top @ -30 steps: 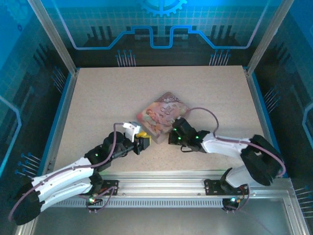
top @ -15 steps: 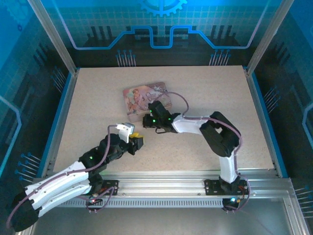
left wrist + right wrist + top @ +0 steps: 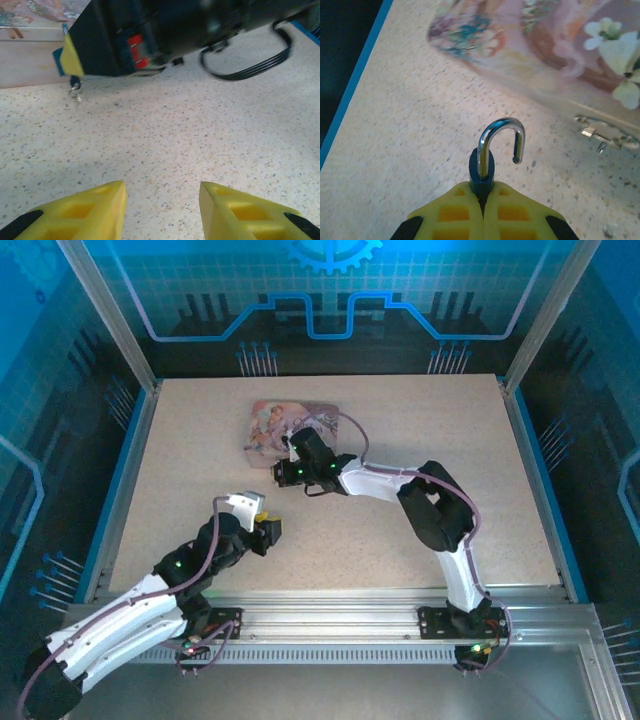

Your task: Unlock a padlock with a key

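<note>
Right tool (image 3: 483,197) clamped on padlock (image 3: 481,175), shackle swung open, just beside pink tin (image 3: 545,45). Left tool (image 3: 161,192) partly open, holding nothing, apart from tin.

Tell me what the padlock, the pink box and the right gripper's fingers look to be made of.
The padlock: its shackle looks like polished chromed steel, mirror-bright with reflections. The body is dark blue and matte, possibly plastic-coated. The pink box: probably printed tin, given the glossy floral artwork and small metal hasp. The fingers of the right gripper: yellow moulded plastic or rubber, matte, with recessed pockets.
</note>
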{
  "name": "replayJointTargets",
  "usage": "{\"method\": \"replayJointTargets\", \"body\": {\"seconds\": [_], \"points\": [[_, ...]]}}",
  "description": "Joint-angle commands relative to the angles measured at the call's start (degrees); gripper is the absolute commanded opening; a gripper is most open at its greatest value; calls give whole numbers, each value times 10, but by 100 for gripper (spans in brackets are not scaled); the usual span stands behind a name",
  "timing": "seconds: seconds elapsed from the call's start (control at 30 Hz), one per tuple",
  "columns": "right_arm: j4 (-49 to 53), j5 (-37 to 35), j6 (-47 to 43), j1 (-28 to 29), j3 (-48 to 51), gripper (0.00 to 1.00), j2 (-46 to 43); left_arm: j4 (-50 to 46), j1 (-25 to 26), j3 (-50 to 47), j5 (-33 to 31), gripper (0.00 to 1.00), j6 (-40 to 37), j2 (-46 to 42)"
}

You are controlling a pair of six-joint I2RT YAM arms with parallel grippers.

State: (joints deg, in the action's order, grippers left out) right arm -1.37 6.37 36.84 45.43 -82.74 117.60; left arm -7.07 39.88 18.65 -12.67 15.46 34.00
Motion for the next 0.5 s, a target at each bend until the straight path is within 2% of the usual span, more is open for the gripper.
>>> {"method": "replayJointTargets", "body": {"seconds": [0.0,0.23,0.47], "points": [[43,32,-69,5,27,0,-103,-36,-16,36,-8,44,-27,-15],[75,89,-88,-6,170,0,-236,-36,-54,48,33,46,-8,0],[-3,140,-43,0,295,1,-263,12,-63,42,76,46,31,63]]}}
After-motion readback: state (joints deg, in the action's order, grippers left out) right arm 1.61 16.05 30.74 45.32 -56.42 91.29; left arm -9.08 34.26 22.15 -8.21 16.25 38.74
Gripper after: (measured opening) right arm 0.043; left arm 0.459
